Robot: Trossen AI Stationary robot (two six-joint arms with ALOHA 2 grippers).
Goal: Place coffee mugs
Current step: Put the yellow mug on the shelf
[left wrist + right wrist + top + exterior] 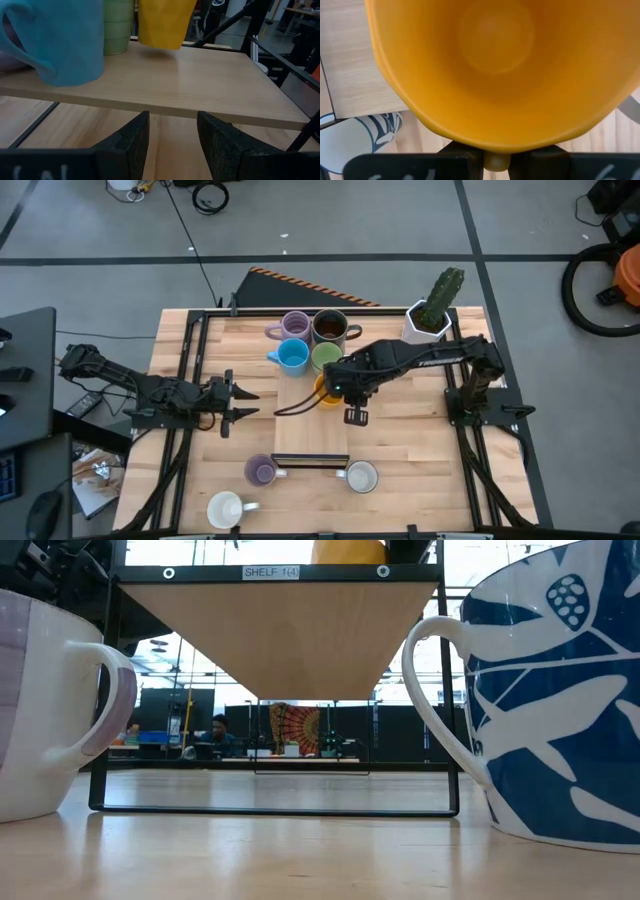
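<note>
Orange mug (pixel 500 70), rigid glazed ceramic, likely slick and chip-prone, best pinched at the rim: gripped by the right gripper (pixel 336 387) over the shelf (pixel 300 415) beside the green mug (pixel 325 357); left gripper (pixel 172 132) idle, fingers parted.

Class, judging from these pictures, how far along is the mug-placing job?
Done: the purple mug, brown mug, blue mug and green mug stand on the shelf. In hand: the right gripper holds the orange mug over it. Left: three mugs on the table.
</note>
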